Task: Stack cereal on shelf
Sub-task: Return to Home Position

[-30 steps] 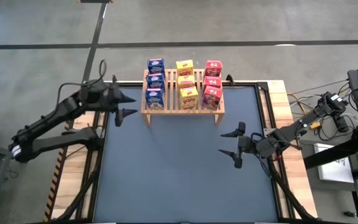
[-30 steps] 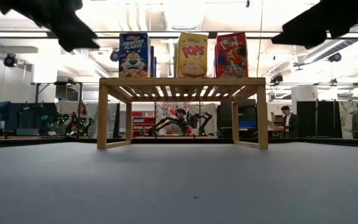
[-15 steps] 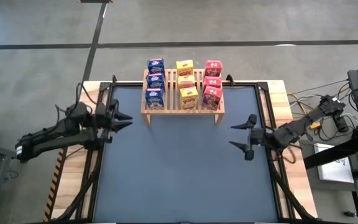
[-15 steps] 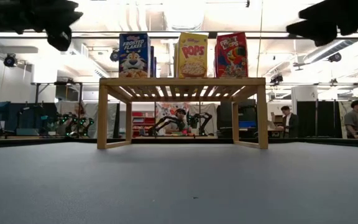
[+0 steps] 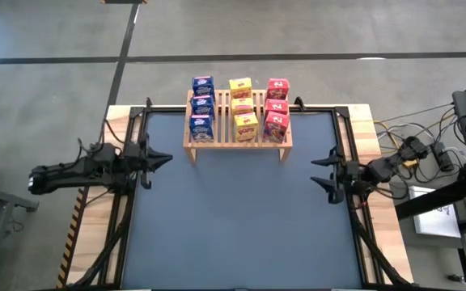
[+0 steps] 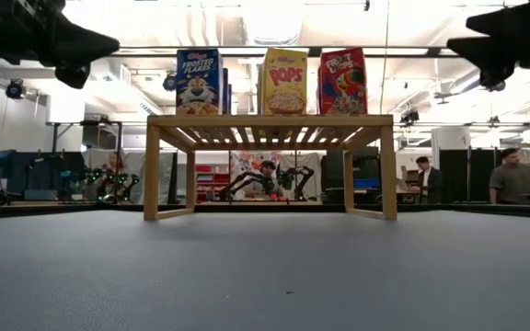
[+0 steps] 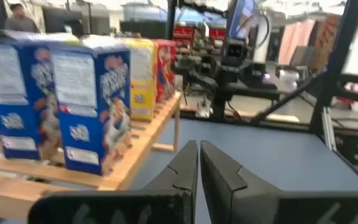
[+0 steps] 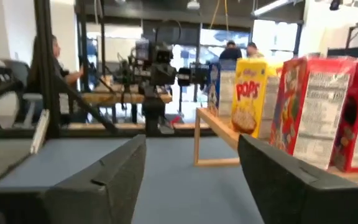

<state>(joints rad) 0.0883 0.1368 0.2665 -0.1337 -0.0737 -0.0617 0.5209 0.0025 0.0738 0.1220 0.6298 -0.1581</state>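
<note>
The shelf (image 5: pixel 238 136), a light wooden slatted rack, stands on its short legs at the table's far middle. The cereal stands upright on its slats in three rows: blue boxes (image 5: pixel 201 106) on the left, yellow (image 5: pixel 243 105) in the middle, red (image 5: pixel 277 105) on the right. My left gripper (image 5: pixel 167 158) hovers at the table's left edge, shut on nothing, pointing level toward the right; its wrist view shows its fingers (image 7: pixel 188 163) together. My right gripper (image 5: pixel 320 170) hovers at the right edge, open and empty, with a wide gap in its wrist view (image 8: pixel 191 149).
The blue table mat (image 5: pixel 233 226) lies bare in front of the shelf and between the arms. Black frame rails (image 5: pixel 345 137) run along the mat's sides. Cables and gear (image 5: pixel 459 121) sit beyond the right edge. People stand in the room behind (image 6: pixel 509 179).
My left gripper has shut on nothing, sunk and drawn back toward the table's near-left, tipping from a downward slant to level. My right gripper has pulled back toward the table's right edge and a little toward the far edge. The boxes and the shelf have kept still.
</note>
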